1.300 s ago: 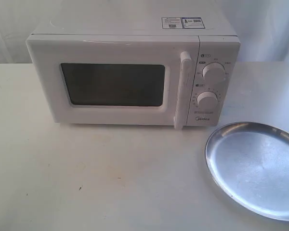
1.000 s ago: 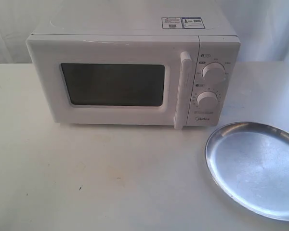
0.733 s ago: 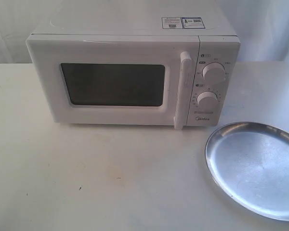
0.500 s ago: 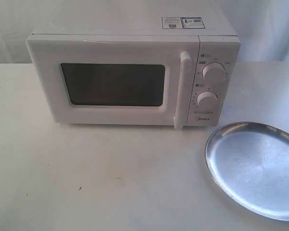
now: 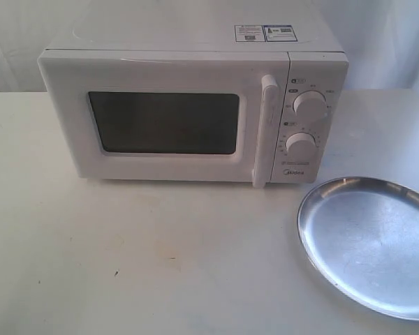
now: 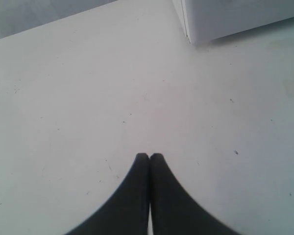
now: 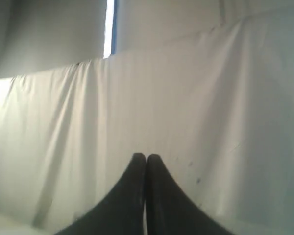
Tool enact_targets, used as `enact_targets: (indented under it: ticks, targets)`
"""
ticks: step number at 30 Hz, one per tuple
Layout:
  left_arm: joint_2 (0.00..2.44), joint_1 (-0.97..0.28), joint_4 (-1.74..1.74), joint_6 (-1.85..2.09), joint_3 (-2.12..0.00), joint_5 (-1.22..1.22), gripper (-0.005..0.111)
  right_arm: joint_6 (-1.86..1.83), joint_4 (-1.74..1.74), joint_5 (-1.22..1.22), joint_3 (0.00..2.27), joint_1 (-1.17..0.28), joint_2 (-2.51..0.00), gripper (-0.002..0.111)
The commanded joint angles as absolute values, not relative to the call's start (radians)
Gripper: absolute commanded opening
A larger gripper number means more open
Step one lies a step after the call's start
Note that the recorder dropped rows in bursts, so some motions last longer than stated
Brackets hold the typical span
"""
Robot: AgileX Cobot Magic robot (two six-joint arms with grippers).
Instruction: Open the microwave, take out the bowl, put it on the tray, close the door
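The white microwave (image 5: 195, 98) stands at the back of the table with its door (image 5: 164, 122) closed; the tall white handle (image 5: 266, 129) sits just left of the two knobs. The bowl is hidden from view. The silvery tray (image 5: 373, 244) lies empty at the front right. Neither arm shows in the exterior view. My left gripper (image 6: 149, 156) is shut with nothing in it, hovering over bare table, a corner of the microwave (image 6: 235, 19) ahead of it. My right gripper (image 7: 146, 157) is shut and empty, facing a white cloth backdrop.
The table (image 5: 160, 258) is white, with a few small dark specks. A wrinkled white curtain (image 7: 186, 98) hangs behind the scene, with a bright gap (image 7: 109, 27) at its edge.
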State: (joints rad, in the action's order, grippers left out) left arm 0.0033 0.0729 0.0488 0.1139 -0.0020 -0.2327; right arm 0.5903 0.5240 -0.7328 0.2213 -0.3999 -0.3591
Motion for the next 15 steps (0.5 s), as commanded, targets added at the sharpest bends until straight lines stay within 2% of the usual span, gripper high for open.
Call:
enact_targets:
  ticks: [1,5,10,12,15]
  targets:
    - [0.0,0.069,0.045,0.108,0.0,-0.232,0.0,0.659,0.846,-0.921,0.26,-0.4,-0.698,0.0]
    - [0.0,0.069,0.045,0.108,0.0,-0.232,0.0,0.529,0.875,-1.085,0.285,-0.4,-1.039,0.0]
    - [0.0,0.069,0.045,0.108,0.0,-0.232,0.0,0.264,0.81,-1.109,0.344,-0.4,-1.395,0.0]
    - [0.0,0.069,0.045,0.108,0.0,-0.232,0.0,0.209,0.73,-1.131,0.373,-0.4,-1.489,0.0]
    - [0.0,0.069,0.045,0.108,0.0,-0.232,0.0,0.205,0.418,-1.221,0.416,-0.4,-1.623,0.0]
